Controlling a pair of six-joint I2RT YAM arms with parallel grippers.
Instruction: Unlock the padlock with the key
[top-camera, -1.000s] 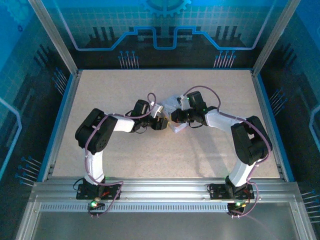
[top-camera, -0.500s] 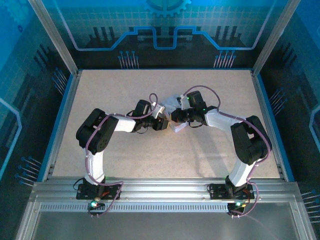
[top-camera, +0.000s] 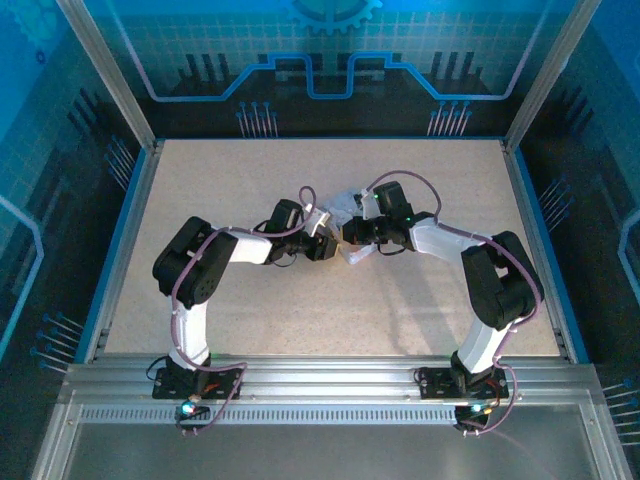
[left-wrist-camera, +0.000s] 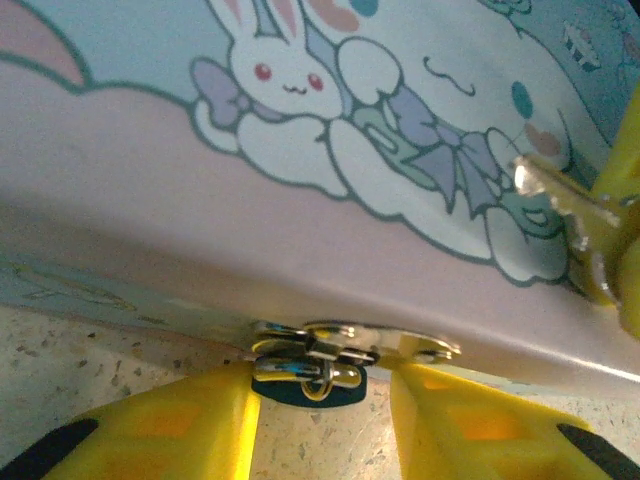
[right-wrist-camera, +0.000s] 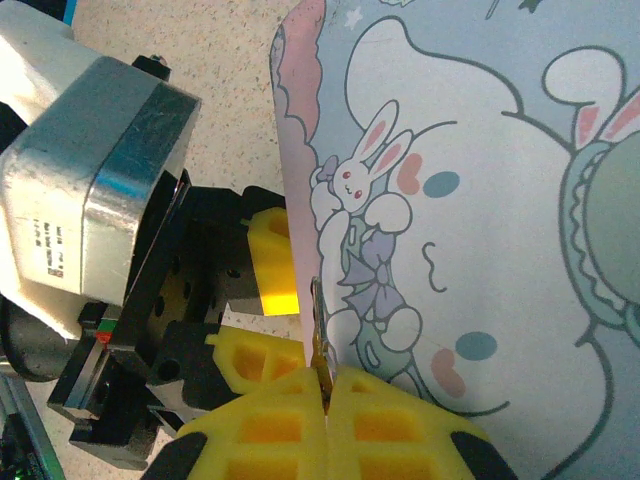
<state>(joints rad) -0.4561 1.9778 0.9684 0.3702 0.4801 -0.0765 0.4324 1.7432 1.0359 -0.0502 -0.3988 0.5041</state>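
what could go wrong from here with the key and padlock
1. The key is a thin sliver pinched at its end in the right pincer; pushing it against the tin box might twist it loose.
2. The padlock sits low at the tin's edge inside the left pincer, apart from the key, its keyhole not visible, so insertion may miss.
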